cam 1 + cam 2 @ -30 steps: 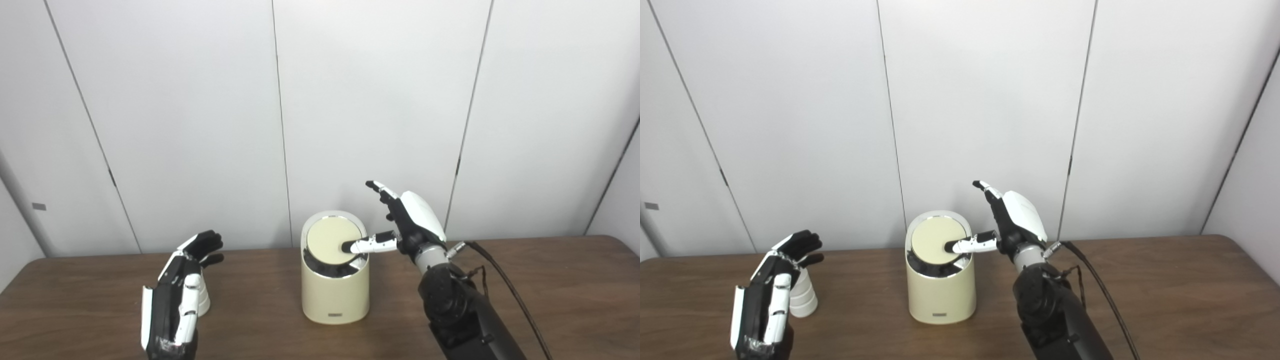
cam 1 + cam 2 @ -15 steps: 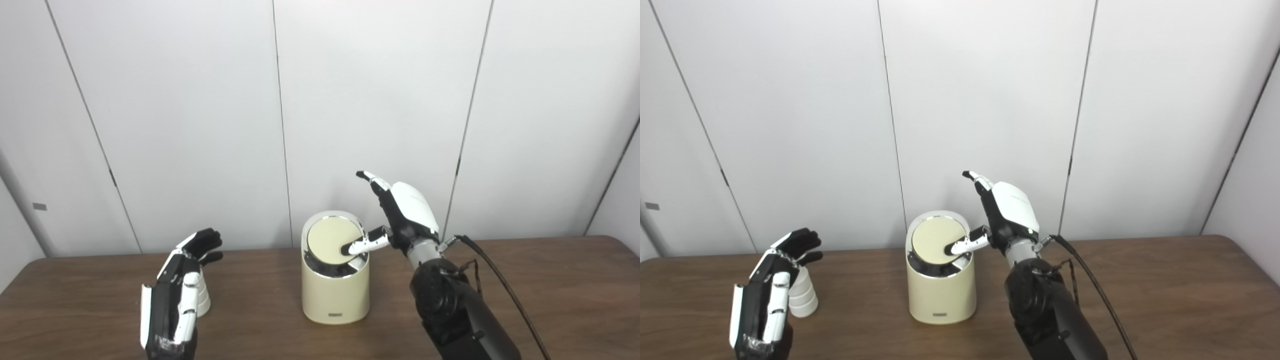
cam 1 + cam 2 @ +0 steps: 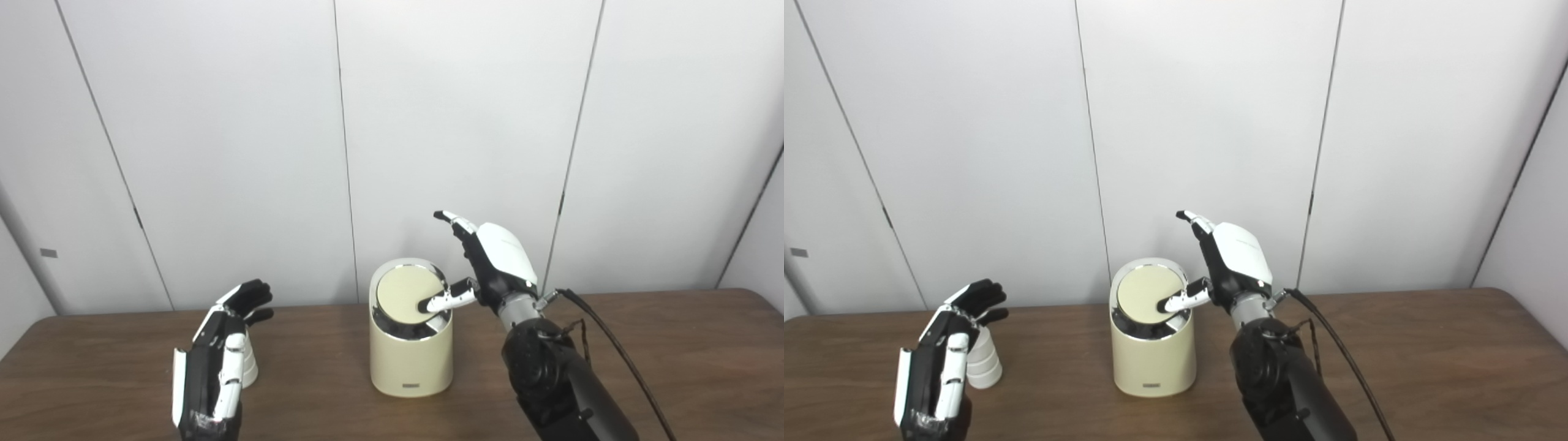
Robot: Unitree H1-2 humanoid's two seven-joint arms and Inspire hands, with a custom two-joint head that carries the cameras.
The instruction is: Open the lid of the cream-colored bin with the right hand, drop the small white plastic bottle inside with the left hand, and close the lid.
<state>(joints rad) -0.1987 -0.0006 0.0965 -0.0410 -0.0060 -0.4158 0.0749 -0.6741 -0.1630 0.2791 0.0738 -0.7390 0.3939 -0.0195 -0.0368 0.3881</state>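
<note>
The right robot hand (image 3: 490, 269) is held open just right of the bin (image 3: 410, 355), nothing grasped, its thumb tip laid on the lid (image 3: 404, 293). The lid, a cream disc ringed in shiny metal, is seen tilted within the rounded, smooth cream-coloured bin; its contents cannot be made out. Well left of the bin, the left robot hand (image 3: 940, 361) is spread and empty, beside the small white ribbed bottle (image 3: 983, 361) standing on the brown wood-grain worktop (image 3: 674, 355).
</note>
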